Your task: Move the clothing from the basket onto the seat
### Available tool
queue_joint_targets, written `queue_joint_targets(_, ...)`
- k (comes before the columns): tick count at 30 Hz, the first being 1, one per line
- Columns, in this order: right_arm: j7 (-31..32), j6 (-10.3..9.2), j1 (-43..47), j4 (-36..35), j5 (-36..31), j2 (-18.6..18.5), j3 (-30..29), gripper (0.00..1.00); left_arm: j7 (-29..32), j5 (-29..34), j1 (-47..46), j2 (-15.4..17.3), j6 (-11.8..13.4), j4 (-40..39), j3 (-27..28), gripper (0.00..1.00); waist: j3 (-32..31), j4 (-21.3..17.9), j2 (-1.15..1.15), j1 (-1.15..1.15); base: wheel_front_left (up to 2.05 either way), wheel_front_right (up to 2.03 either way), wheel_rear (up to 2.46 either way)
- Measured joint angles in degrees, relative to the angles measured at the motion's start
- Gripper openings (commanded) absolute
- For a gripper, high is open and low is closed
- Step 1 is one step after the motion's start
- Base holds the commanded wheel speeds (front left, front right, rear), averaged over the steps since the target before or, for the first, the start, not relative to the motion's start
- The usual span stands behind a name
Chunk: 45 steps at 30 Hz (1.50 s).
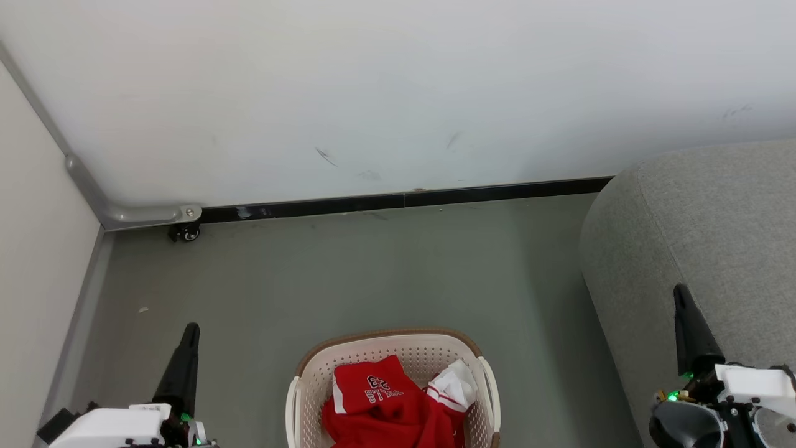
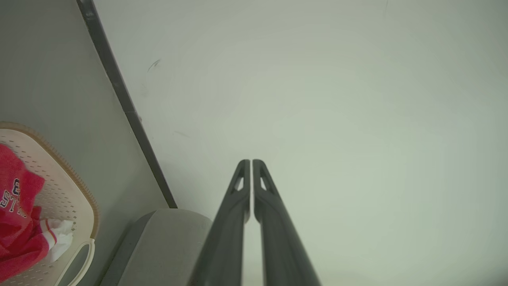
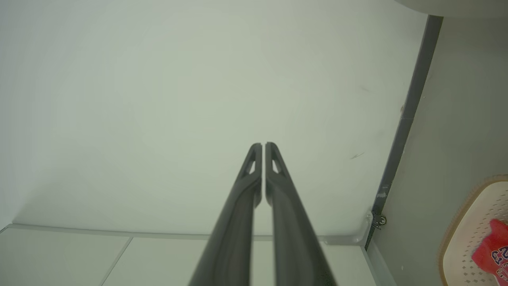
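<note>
both grippers are closed, fingers pressed together, and hold nothing. the left gripper [image 1: 190, 328] is to the left of the basket [image 1: 429, 356], well apart from it. the right gripper [image 1: 680, 292] is to the basket's right, in front of the seat [image 1: 703, 218], with its tip pointing toward the wall [image 1: 398, 87]. in each wrist view the two dark fingers meet at the tips with only a hairline slit between them.

the clothing [image 1: 382, 414] lies inside the basket as a crumpled red heap with white trim and block lettering facing up. a white piece is bunched at the heap's right side against the basket wall. the basket stands on the grey floor [image 1: 348, 274], and its near part is cut off by the bottom edge of the head view. the seat stands right of the basket with a strip of floor between them.

a black skirting strip [image 1: 404, 200] runs along the foot of the wall beyond the basket. a small caster [image 1: 185, 233] sits under a grey rail [image 1: 149, 214] in the corner, far left of the basket.
</note>
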Motion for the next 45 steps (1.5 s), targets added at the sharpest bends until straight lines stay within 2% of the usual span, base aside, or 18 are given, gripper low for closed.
queue_joint_targets(1,0.00,0.00,0.00,0.00,0.00,0.00,0.00,1.00,0.00,0.00,0.00,0.00,0.00,0.00,0.00,1.00,0.00,0.00,0.00,0.00,0.00,0.00,0.00)
queue_joint_targets(6,-0.02,-0.07,3.13,2.96,0.01,1.00,0.25,1.00,-0.03,0.01,2.40,-1.12,0.01,2.99,-0.29,1.00,0.00,0.00,0.00,0.00,0.00,0.00,0.00)
queue_joint_targets(16,-1.69,-0.07,3.40,2.58,-1.34,1.01,1.42,1.00,-1.97,1.81,2.68,-1.10,0.01,2.34,-1.70,1.00,-0.04,0.00,0.00,0.00,0.00,0.00,0.00)
queue_joint_targets(25,-3.48,-0.07,3.41,2.50,-5.13,1.01,2.77,1.00,-3.63,7.38,2.68,-0.93,0.57,1.33,-3.25,1.00,-0.26,0.00,0.00,0.04,0.00,0.00,0.00)
queue_joint_targets(33,-5.09,-0.07,3.40,2.50,-9.68,0.96,3.98,1.00,-5.32,12.22,2.68,-0.89,1.10,-0.27,-3.99,1.00,-0.56,0.02,0.00,0.38,0.00,0.00,0.00)
queue_joint_targets(39,-6.58,-0.07,3.40,2.53,-16.02,0.45,4.57,1.00,-6.62,17.44,2.68,-0.83,1.89,-1.81,-4.76,1.00,-0.89,0.05,0.00,0.75,0.00,0.00,0.00)
queue_joint_targets(45,-7.69,-0.05,3.37,2.55,-21.97,0.24,4.83,1.00,-7.87,22.95,2.68,-0.77,2.21,-3.25,-5.77,1.00,-1.17,0.07,0.00,0.95,0.00,0.00,0.00)
